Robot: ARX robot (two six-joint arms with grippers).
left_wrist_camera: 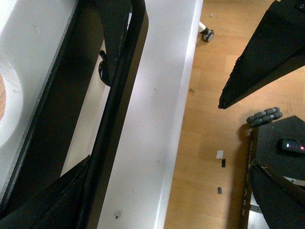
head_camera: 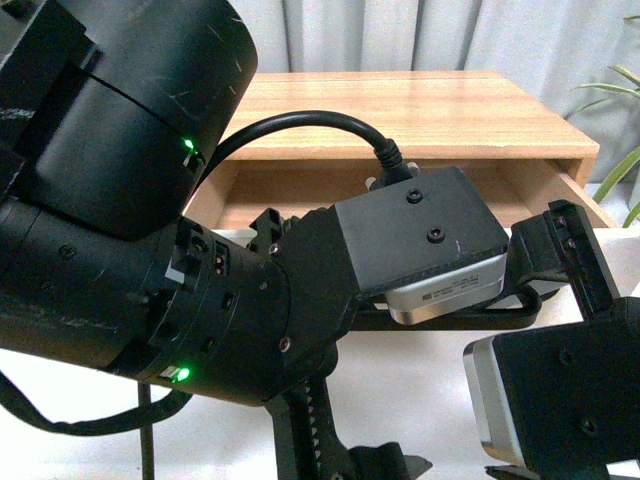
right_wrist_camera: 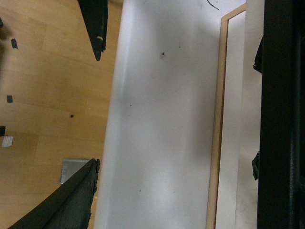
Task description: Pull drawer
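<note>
The drawer (head_camera: 300,185) stands out from the wooden desk (head_camera: 420,110), its light wood inside showing behind my arms. In the left wrist view its white front panel (left_wrist_camera: 147,119) runs under my open left gripper (left_wrist_camera: 162,202). The long black bar handle (left_wrist_camera: 114,109) lies close to one finger (left_wrist_camera: 47,200), and the half-round notch (left_wrist_camera: 9,95) shows at the edge. In the right wrist view my open right gripper (right_wrist_camera: 176,191) hovers over the white panel (right_wrist_camera: 162,119), with the black handle (right_wrist_camera: 281,119) along one side. Nothing is gripped.
My bulky left arm (head_camera: 120,200) fills much of the front view, with the right wrist (head_camera: 560,400) low beside it. Wood floor (left_wrist_camera: 209,119) lies below the drawer front, with a caster wheel (left_wrist_camera: 207,34) and the robot base (left_wrist_camera: 286,138). A plant (head_camera: 625,150) stands at the right.
</note>
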